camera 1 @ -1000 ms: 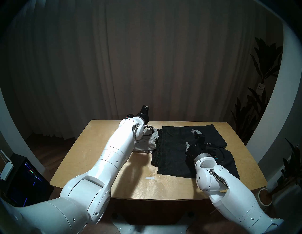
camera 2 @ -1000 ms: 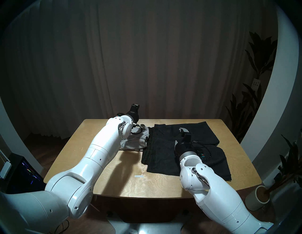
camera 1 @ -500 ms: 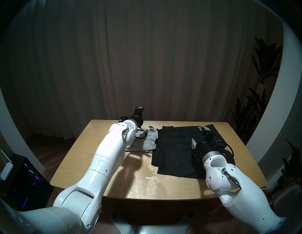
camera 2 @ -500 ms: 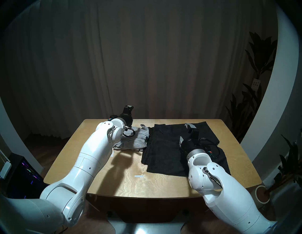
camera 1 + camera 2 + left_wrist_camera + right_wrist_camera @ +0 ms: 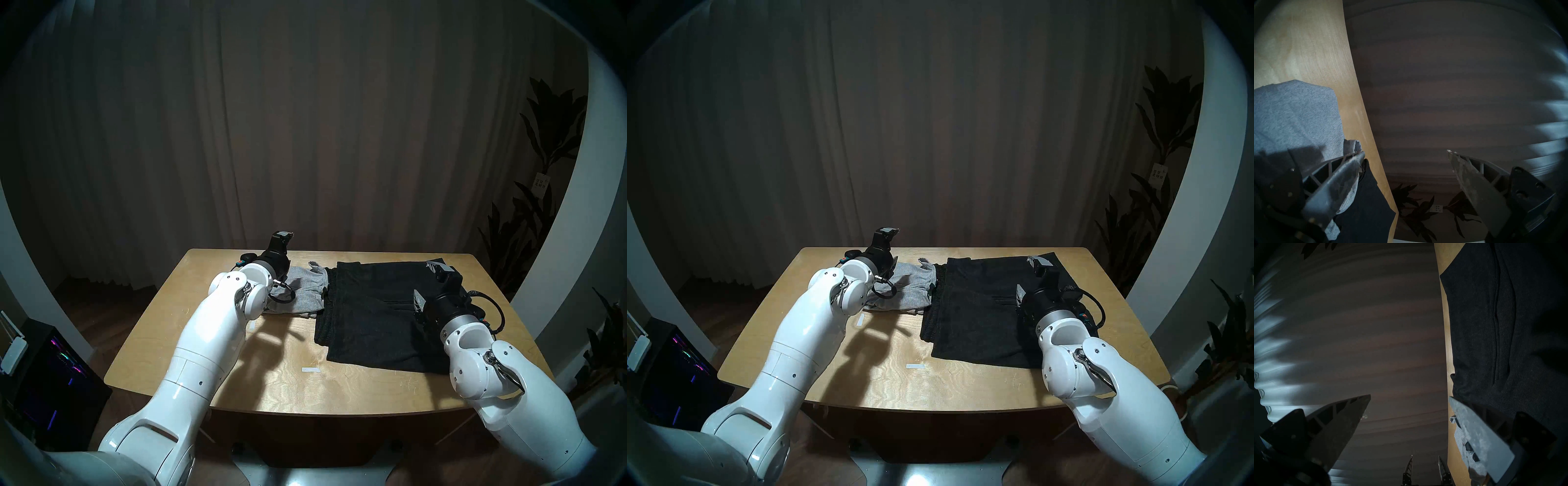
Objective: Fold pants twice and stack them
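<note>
The light grey pants point(image 5: 307, 293) lie bunched at the back middle of the table, touching the waistband of the black pants point(image 5: 366, 319). The black pants are spread flat over the right half. My left gripper point(image 5: 281, 239) hovers open and empty above the far left end of the grey pants point(image 5: 1293, 118), pointing at the curtain. My right gripper point(image 5: 428, 284) hovers open and empty over the right part of the black pants point(image 5: 1508, 327). In the wrist views the left gripper point(image 5: 1406, 151) and the right gripper point(image 5: 1409, 395) show wide gaps with mostly curtain between the fingers.
The wooden table point(image 5: 203, 305) carries two small white tape marks point(image 5: 310, 370), point(image 5: 251, 325). A dark curtain point(image 5: 305, 135) hangs close behind its far edge. Plants point(image 5: 543, 237) stand at the right and a lit computer case point(image 5: 51, 370) sits on the floor at the left.
The left arm swung left, uncovering more of the grey pants. The right arm moved right and higher over the black pants. Both grippers stayed open.
</note>
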`<act>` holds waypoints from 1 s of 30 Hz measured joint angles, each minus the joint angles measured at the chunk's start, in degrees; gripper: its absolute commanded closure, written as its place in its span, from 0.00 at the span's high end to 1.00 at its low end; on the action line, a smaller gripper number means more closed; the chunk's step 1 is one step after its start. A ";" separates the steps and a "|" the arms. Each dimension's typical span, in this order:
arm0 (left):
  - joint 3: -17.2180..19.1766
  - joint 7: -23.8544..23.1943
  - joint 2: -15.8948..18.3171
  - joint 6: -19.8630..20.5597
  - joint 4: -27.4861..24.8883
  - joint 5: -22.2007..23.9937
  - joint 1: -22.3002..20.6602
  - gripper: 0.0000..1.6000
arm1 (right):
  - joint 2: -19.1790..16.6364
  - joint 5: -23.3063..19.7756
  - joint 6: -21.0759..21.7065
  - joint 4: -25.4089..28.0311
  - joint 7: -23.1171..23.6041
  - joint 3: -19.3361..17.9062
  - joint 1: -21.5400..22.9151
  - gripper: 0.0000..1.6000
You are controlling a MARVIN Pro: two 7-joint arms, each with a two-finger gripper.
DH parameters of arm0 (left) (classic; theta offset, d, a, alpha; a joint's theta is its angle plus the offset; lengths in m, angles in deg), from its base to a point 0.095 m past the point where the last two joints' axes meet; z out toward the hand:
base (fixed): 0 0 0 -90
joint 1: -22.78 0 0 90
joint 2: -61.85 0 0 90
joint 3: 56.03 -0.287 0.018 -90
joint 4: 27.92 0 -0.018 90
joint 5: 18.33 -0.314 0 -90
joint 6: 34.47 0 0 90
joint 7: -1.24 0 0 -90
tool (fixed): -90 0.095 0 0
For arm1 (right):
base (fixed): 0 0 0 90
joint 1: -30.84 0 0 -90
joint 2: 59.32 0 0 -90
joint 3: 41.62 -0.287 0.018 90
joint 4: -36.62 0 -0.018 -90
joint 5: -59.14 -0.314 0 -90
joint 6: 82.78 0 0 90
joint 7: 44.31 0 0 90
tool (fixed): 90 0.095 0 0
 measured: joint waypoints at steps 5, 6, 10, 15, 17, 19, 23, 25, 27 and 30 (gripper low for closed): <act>0.81 -0.97 1.55 0.72 -3.36 0.26 2.80 1.00 | -1.57 -1.16 1.42 1.28 -0.08 -1.78 -1.84 1.00; 1.00 -1.14 1.82 0.80 -3.96 0.28 3.23 1.00 | -1.84 -1.38 1.68 1.50 -0.09 -2.11 -2.19 1.00; 2.06 -2.09 3.28 1.26 -7.14 0.42 5.36 1.00 | -3.27 -2.68 3.29 2.67 -0.10 -4.10 -4.21 1.00; 2.68 -2.88 4.45 1.98 -10.71 0.80 7.61 1.00 | -4.72 -4.45 5.24 3.85 0.01 -6.86 -7.09 1.00; 2.68 -3.01 4.75 2.29 -12.01 0.94 8.49 1.00 | -5.22 -5.23 6.09 4.21 0.16 -8.11 -8.38 1.00; 2.67 -3.00 5.04 2.50 -13.55 1.07 9.52 1.00 | -5.68 -6.11 7.15 4.50 0.36 -9.53 -9.81 1.00; 2.63 -2.55 5.55 2.61 -16.53 1.16 11.54 1.00 | -6.44 -7.90 9.79 4.77 1.10 -12.46 -12.71 1.00; 2.63 -1.81 5.74 2.28 -17.95 0.99 12.38 1.00 | -6.73 -8.83 11.49 4.73 1.64 -13.88 -13.98 1.00; 2.69 -0.16 5.80 1.33 -19.29 0.64 13.14 1.00 | -7.04 -9.84 13.34 4.30 2.38 -15.11 -14.96 1.00; 2.74 3.69 5.49 -1.09 -20.26 0.16 13.68 1.00 | -7.55 -11.69 16.45 1.99 3.46 -16.15 -15.47 1.00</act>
